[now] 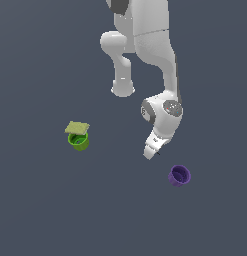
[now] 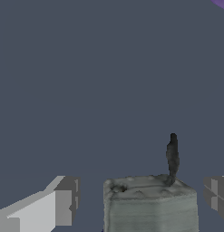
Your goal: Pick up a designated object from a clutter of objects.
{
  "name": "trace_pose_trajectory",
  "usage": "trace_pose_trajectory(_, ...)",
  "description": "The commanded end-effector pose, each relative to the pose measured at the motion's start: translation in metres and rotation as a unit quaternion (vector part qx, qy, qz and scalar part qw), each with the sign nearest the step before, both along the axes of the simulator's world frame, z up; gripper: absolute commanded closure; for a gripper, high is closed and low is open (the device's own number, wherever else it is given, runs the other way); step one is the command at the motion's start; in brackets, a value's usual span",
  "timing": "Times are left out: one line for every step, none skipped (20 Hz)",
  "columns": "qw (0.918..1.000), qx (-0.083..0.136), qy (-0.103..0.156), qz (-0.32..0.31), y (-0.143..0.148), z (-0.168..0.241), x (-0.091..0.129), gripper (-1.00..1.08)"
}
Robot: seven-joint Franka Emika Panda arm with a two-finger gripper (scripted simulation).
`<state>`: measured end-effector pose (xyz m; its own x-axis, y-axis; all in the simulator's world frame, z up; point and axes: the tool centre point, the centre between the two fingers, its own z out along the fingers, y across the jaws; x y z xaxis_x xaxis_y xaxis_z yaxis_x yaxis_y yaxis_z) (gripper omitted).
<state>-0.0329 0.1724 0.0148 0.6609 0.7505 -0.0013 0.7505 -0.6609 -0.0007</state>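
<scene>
Grey and blocky, the designated object (image 2: 149, 204) is seen in the wrist view between the two fingers (image 2: 63, 201), with a gap left on each side, so the gripper (image 2: 143, 199) is spread apart and nothing is clasped. Its lower part is cut off by the frame edge, as are both fingers. A thin dark stem (image 2: 172, 156) rises from one top corner, roughly upright (a slight bend is shown), so the long axis is taken as vertical.

In the exterior view the object is almost wholly hidden behind the gripper (image 1: 151, 151); only a small dark sliver at the fingertips can be made out, and whether the fingers touch the floor cannot be told.

A sliver of the purple cup (image 2: 222, 3) is clipped at a corner of the wrist view. In the exterior view the purple cup (image 1: 179, 175) stands near the gripper, toward the exterior view's right, apart from it. The green cup (image 1: 78, 140) and the tan-green pad (image 1: 77, 128) touching its rim lie well apart, toward the exterior view's left. Open dark floor (image 1: 120, 215) is left all around.
</scene>
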Motion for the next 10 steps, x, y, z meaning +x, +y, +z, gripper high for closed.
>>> trace_pose_trajectory(1.0000,0.000,-0.001,0.000,0.0003,-0.0023,0.0005,-0.92)
trace_pose_trajectory(1.0000,0.000,-0.001,0.000,0.0003,-0.0023,0.0005,1.08)
trace_pose_trajectory(1.0000,0.000,-0.001,0.000,0.0003,-0.0023,0.0005,1.08)
trace_pose_trajectory(1.0000,0.000,-0.001,0.000,0.0003,-0.0023,0.0005,1.08)
trace_pose_trajectory(1.0000,0.000,-0.001,0.000,0.0003,-0.0023,0.0005,1.08)
trace_pose_trajectory(1.0000,0.000,-0.001,0.000,0.0003,-0.0023,0.0005,1.08)
trace_pose_trajectory(1.0000,0.000,-0.001,0.000,0.0003,-0.0023,0.0005,1.08)
trace_pose_trajectory(1.0000,0.000,-0.001,0.000,0.0003,-0.0023,0.0005,1.08)
trace_pose_trajectory(1.0000,0.000,-0.001,0.000,0.0003,-0.0023,0.0005,1.08)
trace_pose_trajectory(1.0000,0.000,-0.001,0.000,0.0003,-0.0023,0.0005,1.08)
